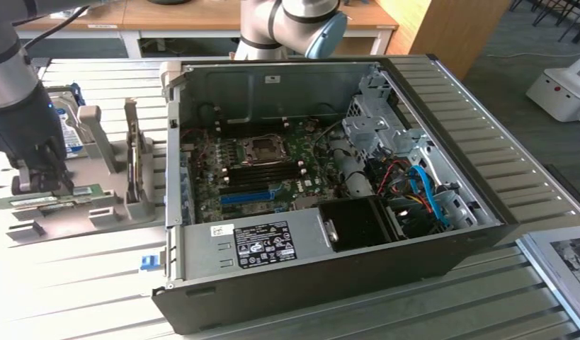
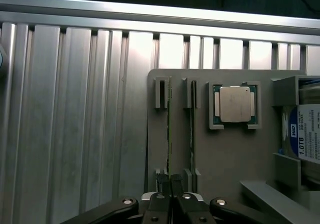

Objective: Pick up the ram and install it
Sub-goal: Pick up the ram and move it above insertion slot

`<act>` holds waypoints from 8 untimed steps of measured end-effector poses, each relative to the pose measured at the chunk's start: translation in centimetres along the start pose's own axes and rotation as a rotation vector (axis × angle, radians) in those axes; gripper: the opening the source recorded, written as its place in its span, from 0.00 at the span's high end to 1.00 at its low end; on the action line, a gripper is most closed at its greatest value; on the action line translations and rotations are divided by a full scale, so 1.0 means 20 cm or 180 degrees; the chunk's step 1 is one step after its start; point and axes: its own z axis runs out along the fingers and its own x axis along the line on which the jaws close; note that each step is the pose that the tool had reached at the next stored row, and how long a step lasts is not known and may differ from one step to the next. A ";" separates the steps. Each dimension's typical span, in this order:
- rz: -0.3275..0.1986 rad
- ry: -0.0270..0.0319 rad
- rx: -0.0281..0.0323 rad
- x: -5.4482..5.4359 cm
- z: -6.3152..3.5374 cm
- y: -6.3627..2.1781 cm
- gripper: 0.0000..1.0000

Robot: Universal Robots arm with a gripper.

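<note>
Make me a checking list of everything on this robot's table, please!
Surface: slatted metal table.
Job's things: the ram is held just above the grey holder; the open computer case sits on the exterior view's right of it.
Clutter: second memory stick, processor chip and hard drive in the same holder.
Grippers: gripper shut on the middle of the ram's edge.
Cables: blue and red cables inside the case.
Surroundings: wooden desks behind; white machine on the floor.

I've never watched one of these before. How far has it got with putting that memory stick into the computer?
Early on. Done: the hand is at the ram, shut on its edge. In hand: that grip, with the ram lifted out of its slot, just above the gray holder. Left: the whole install; the motherboard's long black slots inside the open computer look empty.
</note>
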 end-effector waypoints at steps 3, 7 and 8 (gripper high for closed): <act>0.0001 0.0000 0.0000 0.00 -0.033 -0.001 0.88; 0.0003 0.0000 0.0000 0.00 -0.074 -0.002 0.88; 0.0003 0.0000 0.0000 0.00 -0.084 -0.002 0.88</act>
